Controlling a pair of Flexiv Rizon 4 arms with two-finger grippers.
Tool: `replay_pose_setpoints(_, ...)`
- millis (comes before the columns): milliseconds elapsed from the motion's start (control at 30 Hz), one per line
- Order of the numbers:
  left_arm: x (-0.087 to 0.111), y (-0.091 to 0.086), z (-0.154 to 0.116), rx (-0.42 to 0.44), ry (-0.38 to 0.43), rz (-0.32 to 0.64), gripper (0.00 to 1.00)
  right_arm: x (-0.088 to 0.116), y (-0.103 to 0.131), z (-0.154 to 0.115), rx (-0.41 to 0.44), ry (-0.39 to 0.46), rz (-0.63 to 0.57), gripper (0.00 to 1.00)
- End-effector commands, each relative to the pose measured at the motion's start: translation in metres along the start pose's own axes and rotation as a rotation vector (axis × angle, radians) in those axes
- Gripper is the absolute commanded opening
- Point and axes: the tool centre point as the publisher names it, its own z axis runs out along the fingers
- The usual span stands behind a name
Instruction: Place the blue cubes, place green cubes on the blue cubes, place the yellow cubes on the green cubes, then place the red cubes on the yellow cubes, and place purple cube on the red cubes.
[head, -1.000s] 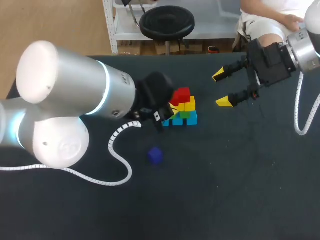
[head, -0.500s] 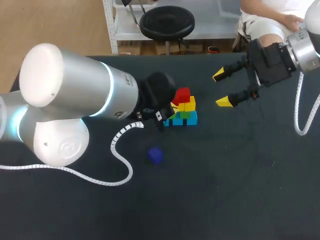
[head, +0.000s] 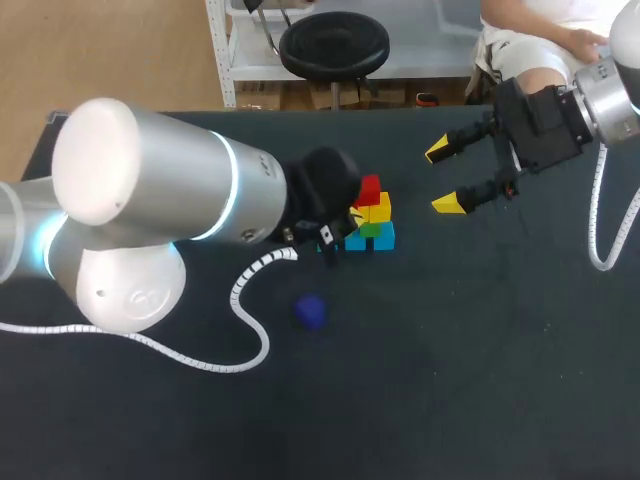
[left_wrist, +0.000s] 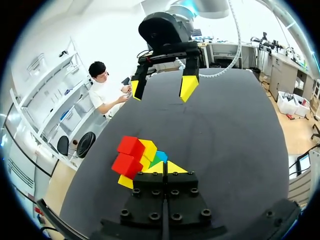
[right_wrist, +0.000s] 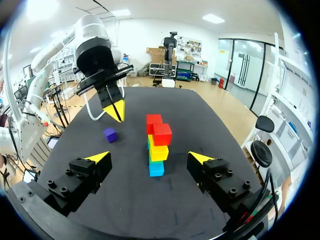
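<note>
We see the cube stack (head: 370, 215), red over yellow over green over blue, at centre frame in the head view. Our left gripper (left_wrist: 165, 168), tips closed together, sits just left of it. Our right gripper (head: 445, 177) hangs wide apart at upper right. The purple cube (head: 311, 311) lies alone below the stack.

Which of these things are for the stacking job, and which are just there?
For the job:
- blue cubes, green cube, yellow cubes and red cubes, all in one stack
- purple cube, lying apart from the stack

Just there:
- black table
- white coiled cable trailing from the left arm
</note>
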Motion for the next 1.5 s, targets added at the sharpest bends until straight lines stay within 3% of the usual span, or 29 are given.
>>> replay_pose_setpoints(33, -0.001, 0.0, 0.0, -0.004, 0.008, -0.001, 0.0, 0.0, 0.001, 0.0, 0.002, -0.001, -0.001, 1.0)
replay_pose_setpoints(933, -0.005, 0.006, 0.006, -0.021, 0.023, 0.01, 0.0, 0.0, 0.001, 0.0, 0.002, -0.001, -0.001, 1.0)
replay_pose_setpoints(1500, 0.003, 0.014, 0.007, -0.033, 0.051, -0.001, 0.0, 0.0, 0.001, 0.0, 0.002, -0.001, -0.001, 1.0)
